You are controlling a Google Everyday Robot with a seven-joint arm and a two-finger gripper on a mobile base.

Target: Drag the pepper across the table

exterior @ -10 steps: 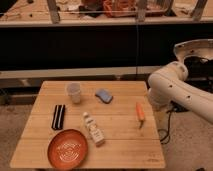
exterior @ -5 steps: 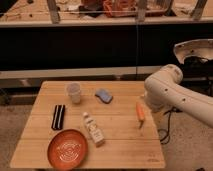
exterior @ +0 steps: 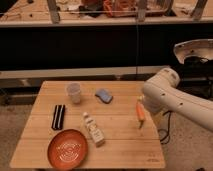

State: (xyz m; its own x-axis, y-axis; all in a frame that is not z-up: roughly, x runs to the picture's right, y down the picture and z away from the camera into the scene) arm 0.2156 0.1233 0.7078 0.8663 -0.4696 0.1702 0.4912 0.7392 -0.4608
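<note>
- The table (exterior: 120, 142), a square top of light bamboo planks, fills the lower middle of the view
- A flat black ribbed object (exterior: 59, 116) lies at 9 o'clock on the table, its long side running front to back
- A round orange-red plate (exterior: 67, 148) sits at 7 o'clock, near the front left corner
- A clear plastic cup (exterior: 74, 92) stands upright at 11 o'clock
- A small pale bottle (exterior: 93, 130) lies on its side at 6 o'clock, just beside the plate's right rim
- A blue sponge (exterior: 104, 95) rests at 12 o'clock, near the back edge
- The pepper (exterior: 140, 112), slim and orange, lies at 3 o'clock close to the right edge, its dark tip towards the front
- The white arm (exterior: 167, 97) bulks over the right edge, just at 2 o'clock from the pepper
- The gripper is hidden behind that arm; its claw stands wide and holds nothing
</note>
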